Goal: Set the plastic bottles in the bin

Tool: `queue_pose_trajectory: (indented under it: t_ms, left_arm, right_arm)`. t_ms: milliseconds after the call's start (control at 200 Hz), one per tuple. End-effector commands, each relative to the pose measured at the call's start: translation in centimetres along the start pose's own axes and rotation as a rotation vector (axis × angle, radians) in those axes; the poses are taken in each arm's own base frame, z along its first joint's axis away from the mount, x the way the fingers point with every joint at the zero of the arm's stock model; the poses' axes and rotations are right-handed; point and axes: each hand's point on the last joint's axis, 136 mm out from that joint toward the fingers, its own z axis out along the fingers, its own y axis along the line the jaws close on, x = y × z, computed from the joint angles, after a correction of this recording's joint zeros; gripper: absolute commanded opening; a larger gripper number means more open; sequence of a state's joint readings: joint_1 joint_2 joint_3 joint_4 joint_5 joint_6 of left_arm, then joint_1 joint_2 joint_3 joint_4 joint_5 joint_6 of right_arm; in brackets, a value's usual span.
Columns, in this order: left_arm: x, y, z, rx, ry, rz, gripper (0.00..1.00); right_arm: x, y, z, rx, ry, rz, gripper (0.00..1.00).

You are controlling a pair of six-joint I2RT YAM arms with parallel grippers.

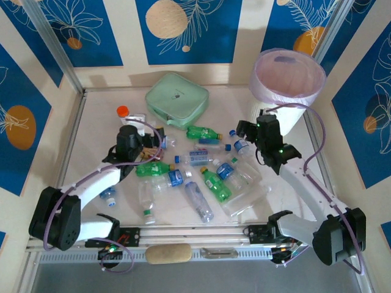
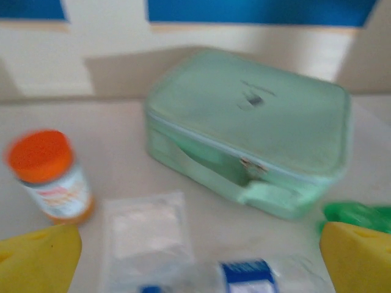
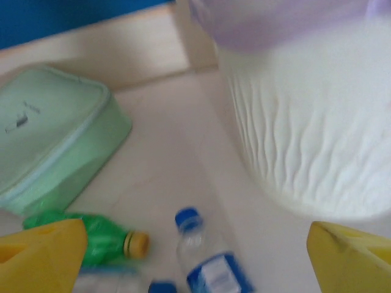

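Lying scattered mid-table overhead, plastic bottles (image 1: 198, 157) sit outside the bin (image 1: 292, 119) at far right. Left gripper (image 2: 195, 259) jaws apart, empty, facing mint pouch (image 2: 256, 122) and pill bottle (image 2: 49, 177). Right gripper (image 3: 195, 256) spread wide above a blue-capped bottle (image 3: 208, 265), probably not touching; blurry.

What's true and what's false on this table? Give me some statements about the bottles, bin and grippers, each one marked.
1. The white ribbed bin with the lilac bag stands at the far right corner of the table. True.
2. The mint-green zip pouch lies inside the bin. False: it lies on the table, left of the bin.
3. Several small plastic bottles lie scattered across the table's middle. True.
4. The left gripper is shut on a bottle. False: it is open.
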State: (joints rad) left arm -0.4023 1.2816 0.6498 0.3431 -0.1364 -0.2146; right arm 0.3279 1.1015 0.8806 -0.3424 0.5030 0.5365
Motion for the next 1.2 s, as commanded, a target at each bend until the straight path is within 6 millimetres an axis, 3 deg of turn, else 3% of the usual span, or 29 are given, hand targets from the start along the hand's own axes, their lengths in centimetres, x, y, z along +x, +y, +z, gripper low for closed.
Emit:
queue_pose_trajectory:
  t_ms: [0, 215, 360, 490, 665, 955, 1196]
  left_arm:
    - [1.3, -4.2, 0.2, 0.145, 0.088, -0.051, 1.00]
    - [1.7, -8.3, 1.3, 0.291, 0.090, -0.091, 1.00]
    - [2.3, -8.4, 2.0, 0.293, 0.102, -0.118, 1.00]
    - [2.7, -8.2, 2.1, 0.282, 0.111, -0.130, 1.00]
    - [2.9, -7.6, 1.9, 0.252, 0.121, -0.133, 1.00]
    - [2.5, -7.3, 1.6, 0.233, 0.120, -0.134, 1.00]
    - [2.7, -7.7, 1.7, 0.251, 0.133, -0.160, 1.00]
  right_arm:
    - [7.8, -3.0, -3.4, 0.171, 0.387, 0.158, 0.89]
    - [13.2, -4.5, -8.9, 0.336, 0.639, 0.310, 0.87]
    - [16.4, -5.9, -12.3, 0.449, 0.739, 0.416, 0.85]
    - [19.5, -6.5, -13.9, 0.508, 0.793, 0.464, 0.79]
    - [22.9, -5.4, -12.1, 0.473, 0.795, 0.582, 0.76]
    - [26.4, -5.2, -9.1, 0.466, 0.743, 0.716, 0.76]
    - [26.7, -5.7, -7.4, 0.469, 0.669, 0.742, 0.75]
